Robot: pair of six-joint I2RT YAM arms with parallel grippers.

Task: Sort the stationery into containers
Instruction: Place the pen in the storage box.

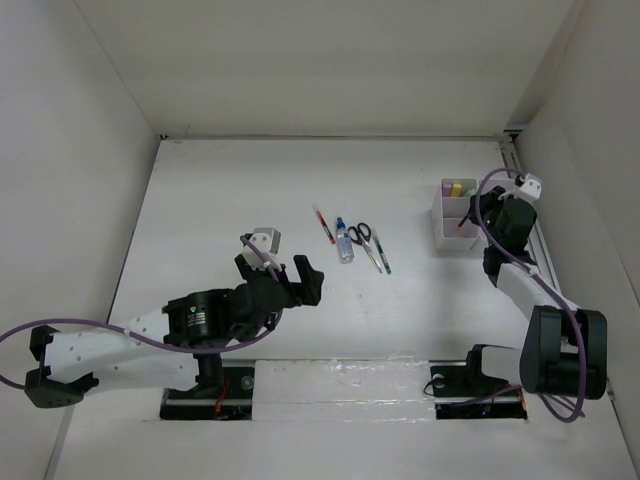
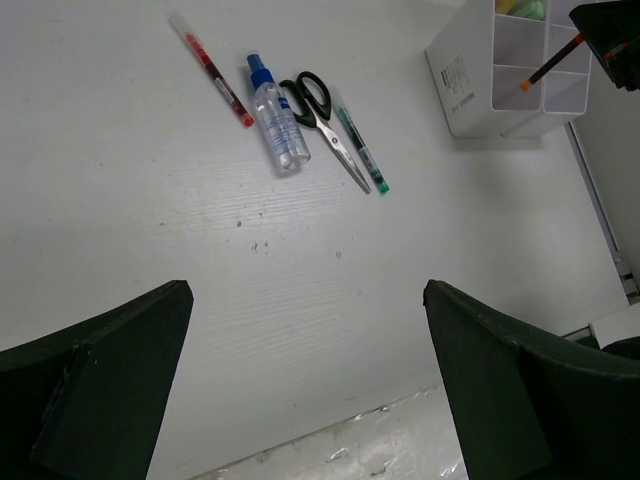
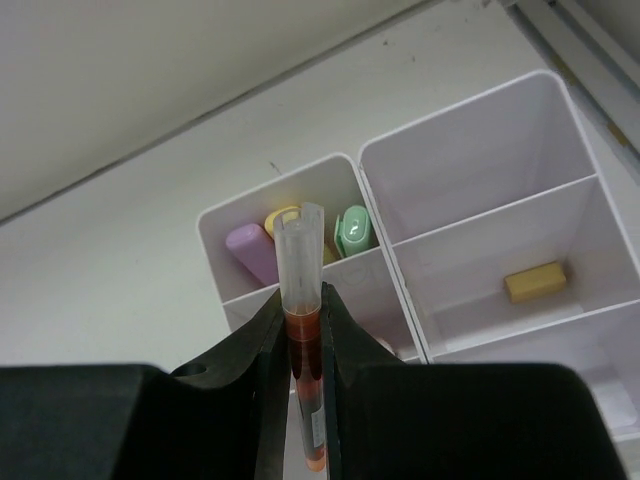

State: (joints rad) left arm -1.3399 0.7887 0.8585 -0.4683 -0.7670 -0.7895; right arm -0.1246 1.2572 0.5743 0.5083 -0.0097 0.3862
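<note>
We pinch a pen (image 3: 299, 262) in the right gripper (image 3: 300, 322) just above the organizer (image 3: 470, 160), ready to drop into a compartment; the left gripper (image 2: 305, 300) hangs spread wide, well apart from it, scissors (image 2: 320, 115) and bottle (image 2: 278, 125) between.

White arm links (image 1: 100, 350), black joints (image 1: 205, 318), purple cables (image 1: 484, 184), dark, seemingly matte gripper fingers (image 2: 100, 400)

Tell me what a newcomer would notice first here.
The right fingers pinch an orange-red pen over the white organizer at the table's right side, pastel sticks already inside. Mid-table, a red pen, a blue-capped bottle, scissors and a green-tipped pen lie side by side, the open left fingers hovering short of them.
</note>
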